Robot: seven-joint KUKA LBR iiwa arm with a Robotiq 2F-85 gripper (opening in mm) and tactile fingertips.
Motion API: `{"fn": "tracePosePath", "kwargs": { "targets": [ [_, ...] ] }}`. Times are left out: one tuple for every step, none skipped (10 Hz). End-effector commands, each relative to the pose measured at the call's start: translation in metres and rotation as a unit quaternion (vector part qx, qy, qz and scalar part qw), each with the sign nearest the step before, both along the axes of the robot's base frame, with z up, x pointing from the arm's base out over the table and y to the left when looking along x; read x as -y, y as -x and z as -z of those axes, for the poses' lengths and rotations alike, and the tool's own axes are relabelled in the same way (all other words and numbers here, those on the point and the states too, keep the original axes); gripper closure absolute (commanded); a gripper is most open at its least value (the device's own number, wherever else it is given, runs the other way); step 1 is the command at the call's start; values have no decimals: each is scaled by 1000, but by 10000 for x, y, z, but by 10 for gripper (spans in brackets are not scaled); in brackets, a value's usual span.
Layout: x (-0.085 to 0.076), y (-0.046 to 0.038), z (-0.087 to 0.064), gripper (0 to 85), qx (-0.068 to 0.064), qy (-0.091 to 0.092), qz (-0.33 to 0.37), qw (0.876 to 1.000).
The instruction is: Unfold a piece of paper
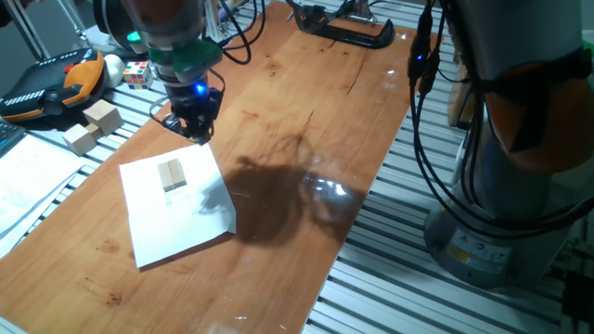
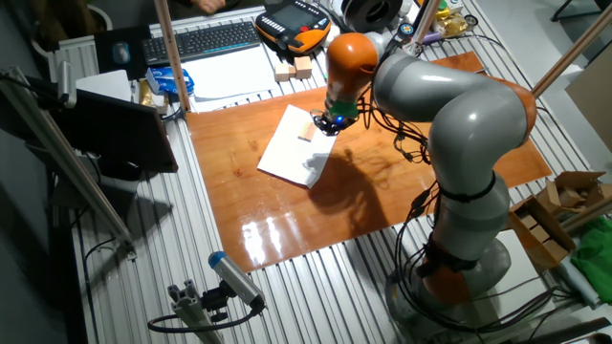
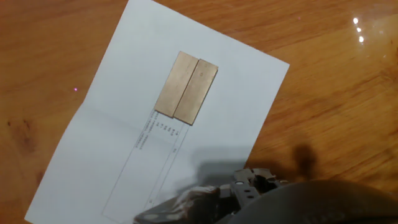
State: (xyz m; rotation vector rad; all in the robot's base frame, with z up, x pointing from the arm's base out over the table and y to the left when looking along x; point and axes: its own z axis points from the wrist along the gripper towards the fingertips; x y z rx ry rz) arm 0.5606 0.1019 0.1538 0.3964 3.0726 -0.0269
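The piece of paper [image 1: 176,218] lies flat on the wooden table [image 1: 306,111], white and rectangular, with a faint crease across it. It also shows in the other fixed view [image 2: 285,153] and in the hand view [image 3: 118,143], where faint print shows through. A small wooden block [image 1: 171,173] made of two slats [image 3: 186,87] rests on its far half. My gripper [image 1: 192,128] hovers well above the table at the paper's far edge, beside the block and holding nothing. Its fingertips [image 3: 252,180] are dark and blurred at the bottom of the hand view.
Loose wooden blocks [image 1: 93,125], a Rubik's cube [image 1: 137,72] and an orange teach pendant [image 1: 56,83] lie off the table's left edge. Printed sheets [image 1: 28,181] lie at the left. A black clamp [image 1: 343,32] sits at the far end. A keyboard [image 2: 206,38] is behind.
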Motion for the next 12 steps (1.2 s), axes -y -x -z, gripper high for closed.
{"fn": "tracePosePath", "kwargs": {
  "targets": [
    [12,0,-6,830,-1,0,0,1000],
    [15,11,-16,830,-1,1,0,1000],
    [21,25,-29,830,-1,2,0,1000],
    [18,38,-37,830,-1,2,0,1000],
    [17,46,-41,830,-2,1,-1,1000],
    [20,56,-47,830,-2,3,-4,1000],
    [19,66,-52,830,-3,3,-4,1000],
    [18,86,-62,830,-3,3,-5,1000],
    [16,100,-69,830,-4,3,-6,1000],
    [9,104,-67,830,-5,3,-7,1000],
    [9,104,-64,830,-5,3,-7,1000],
    [17,101,-64,830,-4,3,-9,1000]
  ]
}}
